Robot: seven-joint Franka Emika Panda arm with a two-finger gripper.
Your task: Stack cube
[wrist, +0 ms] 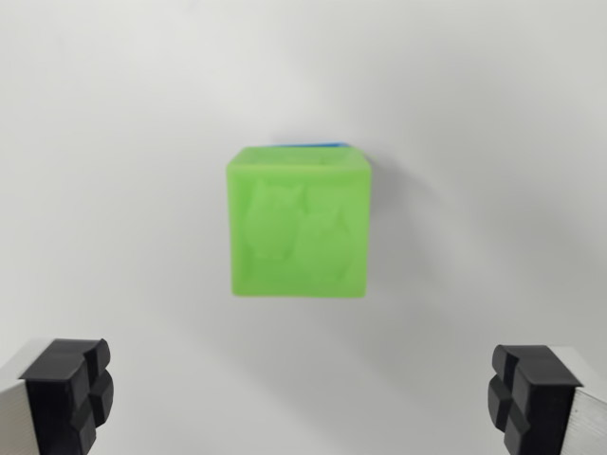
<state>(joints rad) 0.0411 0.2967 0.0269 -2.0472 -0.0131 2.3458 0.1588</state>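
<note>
The green cube [297, 223] sits just above the centre of the frame, seen from nearly straight overhead; its top face carries a shallow raised relief, too blurred to read; a thin blue edge [313, 143] shows along its upper side, which I judge to be a second cube beneath it — if so, the stack looks already made, though only that sliver is visible and I cannot be sure.

The green cube looks like moulded or printed plastic: rigid, light, slightly translucent at the edges; it should not deform under a squeeze, but the smooth flat sides could slip if pinched near a corner; the best hold is square across two opposite side faces, at mid-height, not on the embossed top. A light block perched on another will topple or slide from a sideways nudge — any approach or retreat wants to be vertical.

Around it lies a plain white table [114, 142], bare in this view; a soft shadow falls below and to the right of the cube.

The gripper [303, 398] stands spread wide and holds nothing; its black pads [71, 393] show in the lower left and lower right corners, well apart from the cube.
</note>
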